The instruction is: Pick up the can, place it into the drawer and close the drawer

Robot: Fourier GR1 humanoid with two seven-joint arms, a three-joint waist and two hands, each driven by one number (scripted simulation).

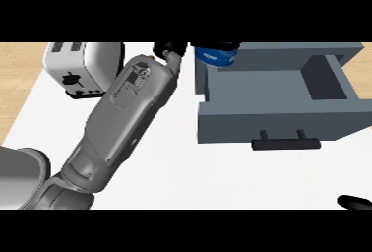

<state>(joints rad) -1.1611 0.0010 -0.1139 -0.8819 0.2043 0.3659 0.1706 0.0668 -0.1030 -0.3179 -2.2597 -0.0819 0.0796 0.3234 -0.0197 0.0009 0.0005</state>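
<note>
Matt grey drawer [276,115], glossy metal toaster [76,66], wood-grain counter edge [18,69].

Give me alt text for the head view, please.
The robot's left hand holds a blue can at the back left corner of an open grey drawer, its grey forearm stretching across the white counter. A white toaster stands at the far left; the right hand shows at the lower right edge.

Toaster [80,66] far left, can [216,54] over drawer's [280,120] back-left corner
</note>
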